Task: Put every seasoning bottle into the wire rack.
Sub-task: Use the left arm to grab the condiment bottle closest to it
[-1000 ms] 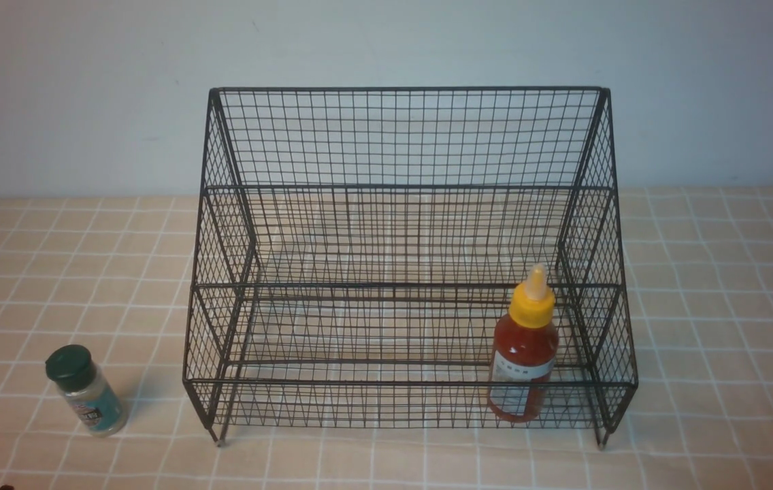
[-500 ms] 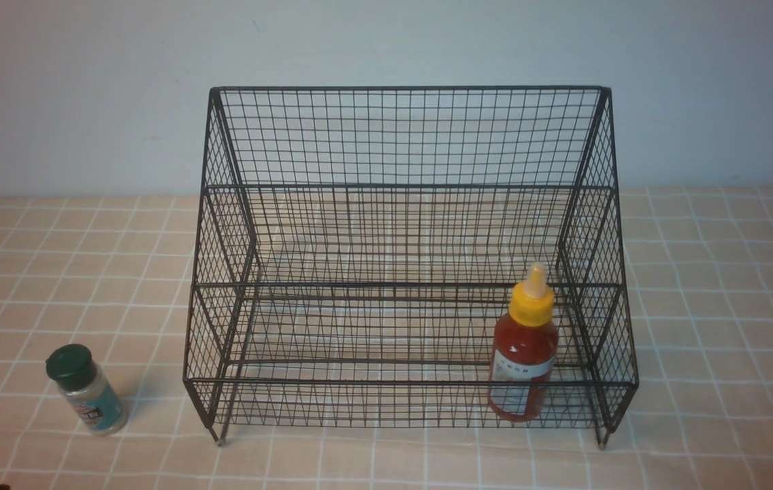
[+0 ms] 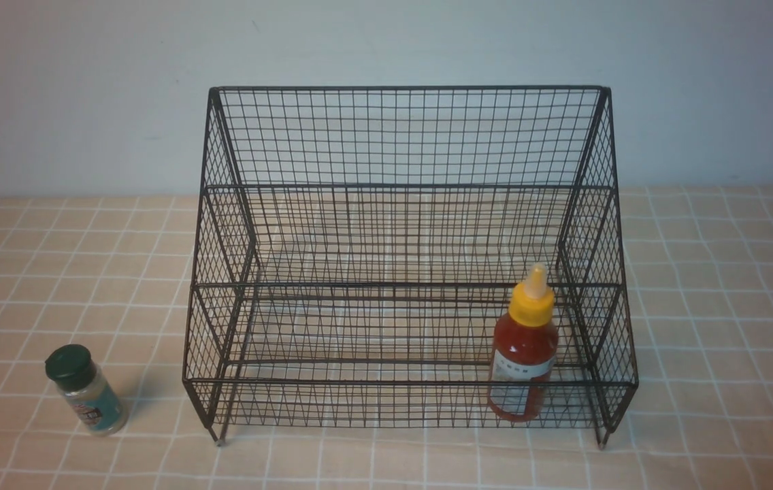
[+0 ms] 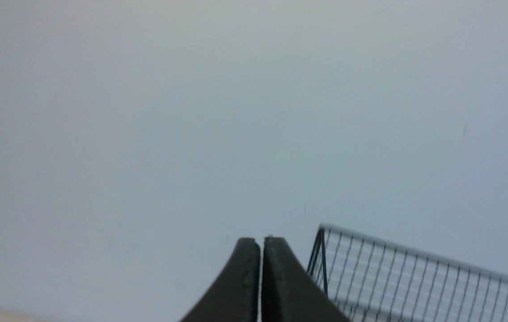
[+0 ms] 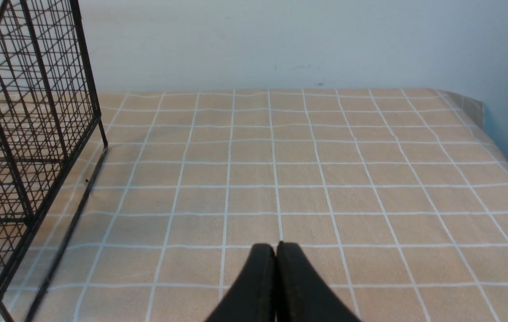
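The black wire rack (image 3: pixel 407 136) stands in the middle of the table against the wall. Upright inside its lowest tier, at the right end, is the red sauce bottle (image 3: pixel 524 357) with its yellow nozzle cap. The short clear shaker jar (image 3: pixel 87 391) with a dark green cap stands on the cloth outside the rack, to its front left. Neither arm shows in the front view. My left gripper (image 4: pixel 260 243) is shut and empty, raised, facing the wall beside the rack's top corner (image 4: pixel 415 281). My right gripper (image 5: pixel 275 248) is shut and empty above the cloth, right of the rack (image 5: pixel 17 147).
A beige cloth with a white grid (image 3: pixel 720 306) covers the table. A pale wall (image 3: pixel 87 95) rises right behind the rack. The table's right edge (image 5: pixel 500 147) shows in the right wrist view.
A dark bit of the left arm at the bottom left corner of the front view has slipped out of frame. The bottles and the rack have stayed put.
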Controlling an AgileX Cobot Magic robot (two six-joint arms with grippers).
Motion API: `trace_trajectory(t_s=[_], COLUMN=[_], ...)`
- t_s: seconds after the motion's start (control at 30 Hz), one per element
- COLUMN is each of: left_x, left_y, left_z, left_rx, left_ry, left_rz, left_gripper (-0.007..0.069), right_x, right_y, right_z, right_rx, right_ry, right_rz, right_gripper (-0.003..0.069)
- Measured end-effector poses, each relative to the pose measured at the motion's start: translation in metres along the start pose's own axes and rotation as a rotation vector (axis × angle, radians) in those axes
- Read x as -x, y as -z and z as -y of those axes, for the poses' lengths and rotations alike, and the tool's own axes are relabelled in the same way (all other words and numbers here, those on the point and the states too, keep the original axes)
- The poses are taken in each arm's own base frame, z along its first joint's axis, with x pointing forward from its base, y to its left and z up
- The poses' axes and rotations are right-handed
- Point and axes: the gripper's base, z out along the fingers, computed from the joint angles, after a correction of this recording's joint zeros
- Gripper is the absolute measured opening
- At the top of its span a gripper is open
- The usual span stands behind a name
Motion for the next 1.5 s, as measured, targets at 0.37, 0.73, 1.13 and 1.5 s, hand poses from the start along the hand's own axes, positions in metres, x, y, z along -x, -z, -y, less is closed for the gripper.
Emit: trace_trajectory(t_s=[0.37, 0.73, 1.13, 1.5], left_x=[0.035, 0.008, -0.042, -0.077], left_y=[-0.060, -0.134, -0.175, -0.196], left_z=[0.040, 0.018, -0.016, -0.025], left_rx=[-0.010, 0.229, 0.373, 0.340], left_ry=[-0.058, -0.225, -0.272, -0.272], left_rz=[-0.932, -1.418, -1.544, -1.490], left_gripper=[-0.0007, -0.0007, 0.0056, 0.0559], right_x=[0.000, 0.000, 0.000, 0.000], right_y=[0.000, 0.000, 0.000, 0.000], right_z=[0.000, 0.000, 0.000, 0.000], right_rx=[0.000, 0.000, 0.000, 0.000], right_ry=[-0.001, -0.001, -0.001, -0.001], right_rz=[0.000, 0.000, 0.000, 0.000], right_gripper=[-0.0013, -0.0013, -0.0013, -0.0013])
